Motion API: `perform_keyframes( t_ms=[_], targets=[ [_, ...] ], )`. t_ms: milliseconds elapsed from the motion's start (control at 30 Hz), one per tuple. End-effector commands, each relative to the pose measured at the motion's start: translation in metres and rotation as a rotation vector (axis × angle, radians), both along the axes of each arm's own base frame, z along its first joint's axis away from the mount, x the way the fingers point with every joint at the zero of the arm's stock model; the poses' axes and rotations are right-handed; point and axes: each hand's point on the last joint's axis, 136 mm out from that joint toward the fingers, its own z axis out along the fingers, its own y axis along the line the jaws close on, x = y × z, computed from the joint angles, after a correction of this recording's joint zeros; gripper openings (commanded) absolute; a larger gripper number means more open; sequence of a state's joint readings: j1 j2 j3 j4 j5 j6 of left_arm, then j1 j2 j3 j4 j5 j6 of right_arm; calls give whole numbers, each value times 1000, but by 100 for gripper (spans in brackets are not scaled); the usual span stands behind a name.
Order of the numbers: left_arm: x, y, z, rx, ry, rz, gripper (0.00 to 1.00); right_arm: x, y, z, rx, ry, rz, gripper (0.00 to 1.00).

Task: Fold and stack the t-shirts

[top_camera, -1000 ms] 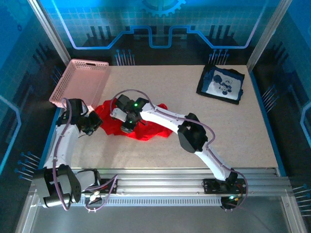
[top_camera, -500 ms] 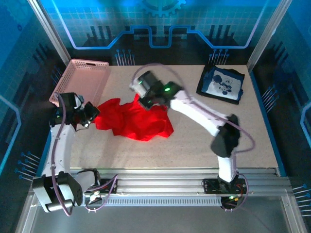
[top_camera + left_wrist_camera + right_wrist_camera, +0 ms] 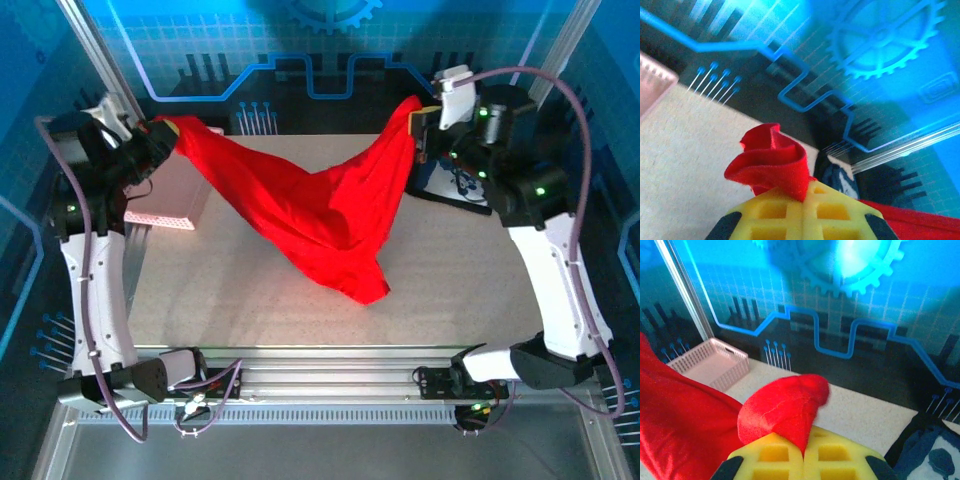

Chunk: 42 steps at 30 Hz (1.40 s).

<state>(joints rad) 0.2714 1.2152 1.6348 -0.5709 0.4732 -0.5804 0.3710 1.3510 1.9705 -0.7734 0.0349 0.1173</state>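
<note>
Both arms swung up and apart since the earlier frames. They hauled the red t-shirt [image 3: 320, 215] off the counter [image 3: 450, 290], where it lay crumpled at centre left.

The red t-shirt now hangs stretched between the two grippers, from upper left to upper right of the top view. Its long axis runs left-right across the frame, and the middle sags in a V towards lower centre. Can't tell whether the low tip touches the counter. The bear print isn't visible, so I can't tell collar from hem.

The navy t-shirt [image 3: 440, 185] lies flat at upper right, partly behind the right arm. The pink basket [image 3: 170, 195] sits at upper left, under the raised cloth.

The left gripper [image 3: 160, 135] is clenched on a bunched red corner, and the right gripper [image 3: 420, 125] is clenched on the opposite corner. Both wrist views show cloth pinched between yellow pads.

Handling guess: light, limp and non-slippery, and it drapes and twists freely. Best held at two corners of one edge and kept taut. The bunched pinches look secure, but the twist needs shaking out before it's laid flat.
</note>
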Motion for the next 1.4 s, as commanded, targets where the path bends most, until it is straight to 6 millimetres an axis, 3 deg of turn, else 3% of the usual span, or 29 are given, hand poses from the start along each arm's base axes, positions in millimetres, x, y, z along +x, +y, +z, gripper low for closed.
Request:
perform_keyframes(
  t_ms=[0,233,533,633,800,967,1033,1100,1233,1367],
  targets=[
    [-12,-5,49,64,-135,-29,0,-28,-22,45,92,-84,2,0],
    [-28,-1,90,184,-270,13,0,-55,-62,95,194,-172,-46,0],
    [-74,-18,134,247,-488,1,0,-76,-72,128,343,-216,1,0],
    [-82,-19,134,282,-508,12,0,-77,-72,131,373,-203,23,0],
    [-59,-6,109,277,-452,49,0,-56,-74,113,403,-121,29,0],
    [-1,19,83,295,-368,91,0,-19,-72,79,467,17,44,0],
    [10,23,84,290,-360,94,0,-13,-66,69,481,50,65,0],
    [8,21,92,282,-403,94,0,-15,-54,63,479,69,111,0],
    [-4,25,100,330,-414,136,0,-33,-2,48,476,142,305,0],
    [-14,23,123,381,-448,146,0,-55,43,32,468,226,399,0]
  ],
)
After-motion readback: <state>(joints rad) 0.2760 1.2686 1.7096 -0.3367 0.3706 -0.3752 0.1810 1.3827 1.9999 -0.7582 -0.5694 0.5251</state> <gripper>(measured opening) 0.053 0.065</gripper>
